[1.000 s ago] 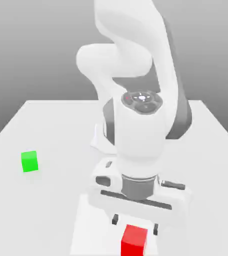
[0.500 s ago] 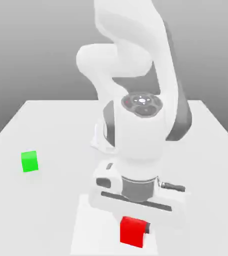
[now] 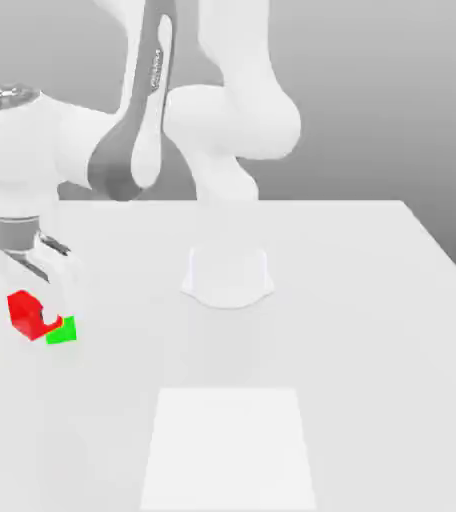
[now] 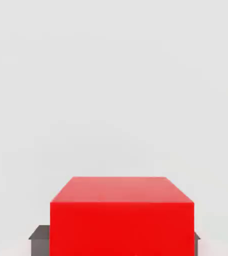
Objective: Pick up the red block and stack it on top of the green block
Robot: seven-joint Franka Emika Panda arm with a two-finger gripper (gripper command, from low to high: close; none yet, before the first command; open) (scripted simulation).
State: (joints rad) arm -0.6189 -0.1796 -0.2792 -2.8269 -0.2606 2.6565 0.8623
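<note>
Red block, heading: turned askew to the green block in the exterior view, with lower edge slanting down toward the exterior view's right; squared up to the camera in the hand view, with upper edge running straight across from one fingertip to the other.
Red block, long axis: none to pick out on a cube.
Green block, heading: facing nearly straight out in the exterior view, with lower edge almost level.
Red block, count: one.
Green block, count: one.
Robot arm, count: one, bent over toward the exterior view's left.
Pale square, count: one, flat on the table.
Red block, looks: bright plain red, smooth, flat-faced, sharp-edged, without markings; lighter on one face than on the next in the hand view.
Green block, looks: bright plain green, partly hidden behind the red block and the hand.
Gripper: closed onto the red block, with a dark fingertip on either side.
Red block, place: in the grip, at the exterior view's left, overlapping part of the green block in that view; touching or apart, impossible to tell.
Green block, place: on the table, at the exterior view's left.
</note>
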